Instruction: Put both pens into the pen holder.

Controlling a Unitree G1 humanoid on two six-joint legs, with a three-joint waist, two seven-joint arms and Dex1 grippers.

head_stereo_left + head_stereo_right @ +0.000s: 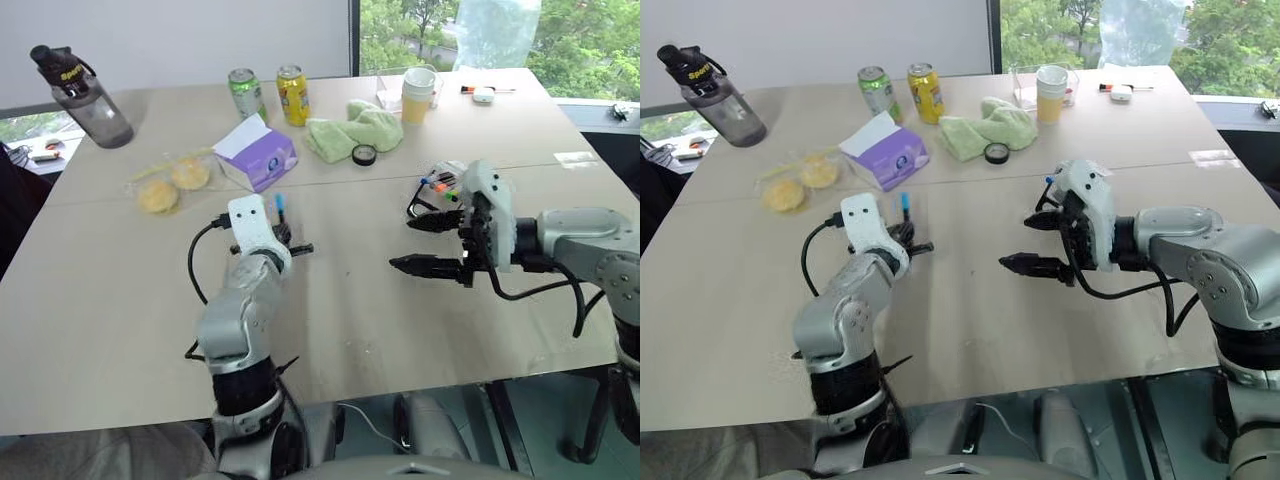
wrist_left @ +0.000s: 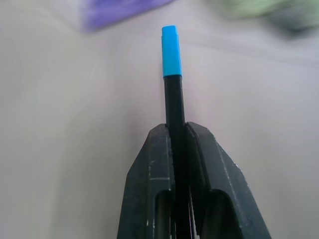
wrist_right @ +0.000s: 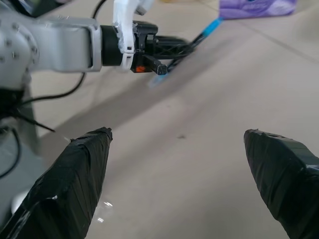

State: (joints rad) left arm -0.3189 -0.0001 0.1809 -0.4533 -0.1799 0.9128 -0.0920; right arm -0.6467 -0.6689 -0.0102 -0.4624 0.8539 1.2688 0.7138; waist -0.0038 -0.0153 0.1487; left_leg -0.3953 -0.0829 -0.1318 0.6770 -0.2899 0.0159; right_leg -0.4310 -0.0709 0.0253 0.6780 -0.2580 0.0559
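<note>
The black pen [image 2: 172,94] is clamped in the left hand [image 2: 178,149] above the tabletop [image 1: 350,330]; the right hand [image 1: 432,243] is spread wide, empty, beside the pen holder [image 1: 432,192]. If gripped off-centre, the pen may be pivoted and the holder missed.

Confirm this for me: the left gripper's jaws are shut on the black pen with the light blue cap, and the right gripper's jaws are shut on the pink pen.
Not quite. The left gripper is indeed shut on the black pen with the light blue cap, but the right gripper holds nothing: its jaws stand wide open over bare table, as the right wrist view shows.
</note>
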